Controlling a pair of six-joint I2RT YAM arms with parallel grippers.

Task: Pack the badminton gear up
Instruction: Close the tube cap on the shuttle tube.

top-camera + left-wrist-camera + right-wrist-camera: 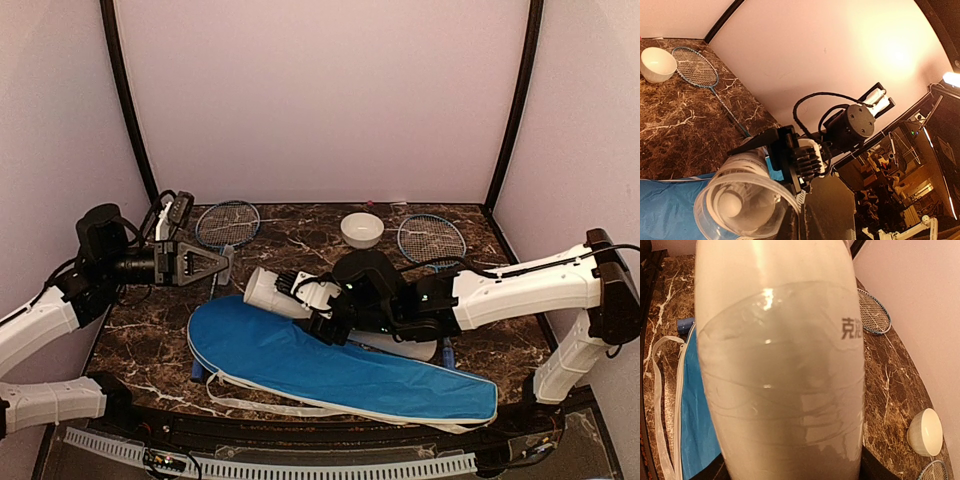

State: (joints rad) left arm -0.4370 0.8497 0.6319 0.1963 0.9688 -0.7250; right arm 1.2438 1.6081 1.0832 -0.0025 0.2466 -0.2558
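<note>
Above the dark marbled tabletop (300, 235) is the long white tube (268, 290), which is held slantwise over the upper edge of the blue racket cover (300, 355). Its long axis runs from an open mouth at the left to a far end under the right arm. The right gripper (320, 306) is clamped around the barrel just behind that mouth, while the left gripper (222, 264), pinched closed on the rim of a translucent round lid, hovers just left of the mouth, pointing roughly along the axis, the way I judge any further shuttlecock must enter.
</note>
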